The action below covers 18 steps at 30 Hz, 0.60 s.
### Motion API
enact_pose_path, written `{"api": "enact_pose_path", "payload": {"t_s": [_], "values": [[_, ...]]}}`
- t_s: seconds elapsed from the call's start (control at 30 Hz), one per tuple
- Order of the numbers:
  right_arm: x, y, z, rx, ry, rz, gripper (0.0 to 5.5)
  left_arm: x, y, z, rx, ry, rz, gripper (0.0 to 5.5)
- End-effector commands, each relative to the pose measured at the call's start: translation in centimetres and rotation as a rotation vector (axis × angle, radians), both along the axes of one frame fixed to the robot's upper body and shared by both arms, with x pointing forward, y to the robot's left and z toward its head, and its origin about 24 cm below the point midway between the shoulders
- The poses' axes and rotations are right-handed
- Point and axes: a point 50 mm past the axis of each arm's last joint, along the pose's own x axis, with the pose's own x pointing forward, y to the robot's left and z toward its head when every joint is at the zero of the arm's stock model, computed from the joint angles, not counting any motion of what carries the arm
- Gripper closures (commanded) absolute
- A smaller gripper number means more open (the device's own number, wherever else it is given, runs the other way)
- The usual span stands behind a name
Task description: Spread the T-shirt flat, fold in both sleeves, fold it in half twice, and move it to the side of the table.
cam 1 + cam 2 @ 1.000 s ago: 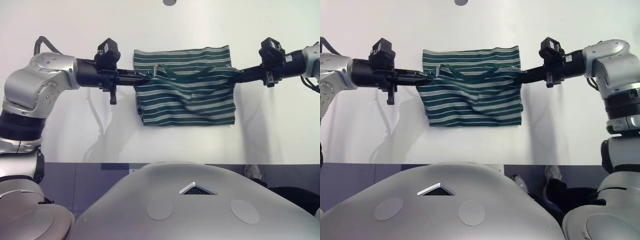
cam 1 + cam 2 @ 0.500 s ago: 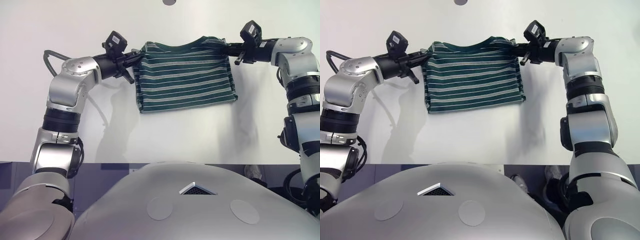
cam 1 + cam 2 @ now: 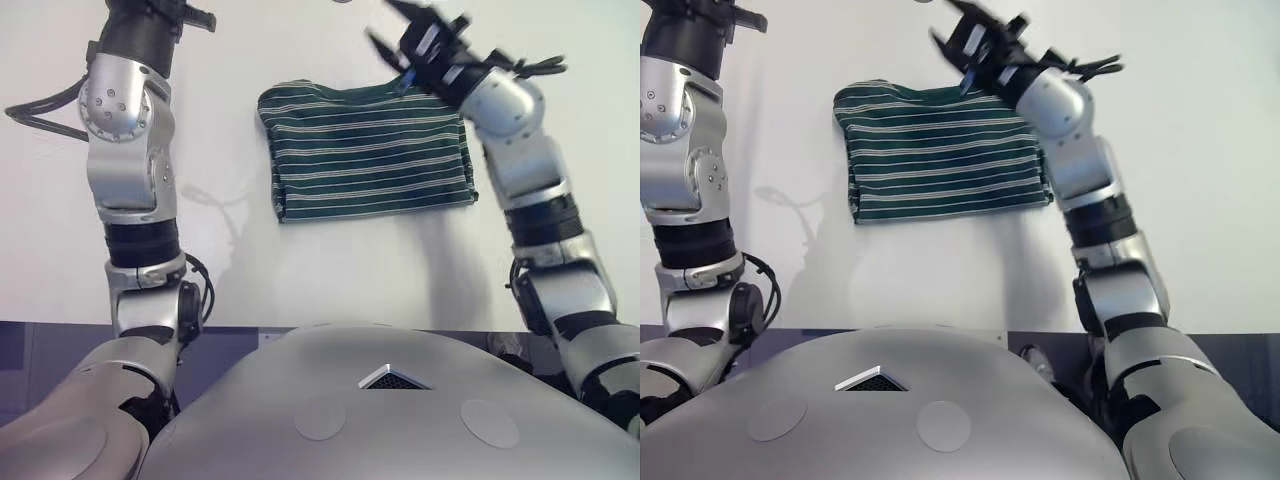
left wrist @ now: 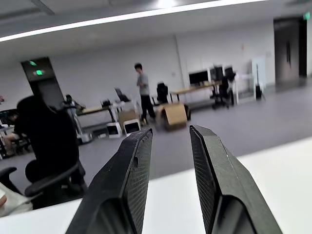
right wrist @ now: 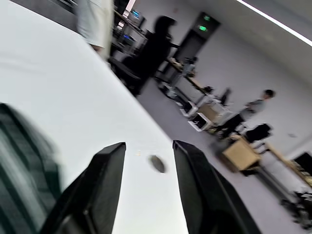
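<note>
Nearest you, the white tabletop (image 3: 300,270) is running bare along its near edge. Past that strip the T-shirt (image 3: 368,150) is lying folded into a compact rectangle, dark green with pale stripes. It is sitting about midway between the left and right edges and closer to the far edge than to the near one. Its neckline is facing the far edge, its near edge is lying fairly straight, and stacked layers are showing along its right side.

Your left arm (image 3: 125,130) is standing upright near the tabletop's left edge, well apart from the shirt's left side. In the left wrist view your left jaws are standing a moderate gap apart and holding nothing. They are pointing out over the tabletop's far edge toward the room beyond, so they are nowhere near the cloth.

Your right arm (image 3: 520,150) is bending in from the right edge, and your right jaws are out past the shirt's far edge. In the right wrist view they are spread apart with nothing gripped; a blurred edge of striped cloth is showing beside them rather than between them. Bare white tabletop is showing between them, along with a small dark round mark (image 5: 157,163) that is sitting by the far edge.
</note>
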Motion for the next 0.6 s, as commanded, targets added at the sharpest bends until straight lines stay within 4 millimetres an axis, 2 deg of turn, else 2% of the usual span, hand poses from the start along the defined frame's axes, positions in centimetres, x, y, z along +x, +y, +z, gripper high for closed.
{"api": "enact_pose_path", "payload": {"t_s": [0.03, 0.1, 0.23, 0.33, 0.37, 0.4, 0.47, 0.53, 0.6], "values": [[-6.1, 5.4, -2.1, 0.002, 0.442, 0.325, 2.98, -2.5, -3.0, 3.5, -0.05, -0.234, -0.1, 4.1], [-6.6, 6.2, -3.0, -0.064, 0.513, 0.363, 2.61, -2.9, -3.5, 3.4, -0.045, -0.235, -0.118, 4.1], [-7.8, 7.5, -6.8, -0.353, 0.572, 0.377, 2.61, -3.6, -3.7, 3.5, -0.078, -0.247, -0.091, 4.1], [-10.3, 6.7, -9.1, -0.468, 0.756, 0.475, 2.61, -3.8, -3.9, 3.2, -0.092, -0.247, -0.066, 4.1], [-10.8, 5.3, -9.4, -0.471, 0.869, 0.494, 2.61, -3.7, -4.0, 3.0, -0.095, -0.247, -0.06, 4.1], [-10.9, 3.2, -9.6, -0.48, 0.99, 0.516, 2.61, -3.7, -4.0, 2.9, -0.097, -0.247, -0.056, 4.1], [-10.6, -2.0, -9.4, -0.543, 1.151, 0.547, 2.61, -3.6, -4.1, 2.7, -0.092, -0.252, -0.056, 4.1], [-10.2, -9.5, -9.4, -0.784, 1.141, 0.566, 2.61, -3.7, -4.7, 2.5, -0.068, -0.248, -0.095, 4.1], [-9.7, -15.3, -8.8, -1.118, 1.005, 0.617, 2.61, -4.3, -5.6, 2.0, -0.01, -0.233, -0.164, 4.1]]}}
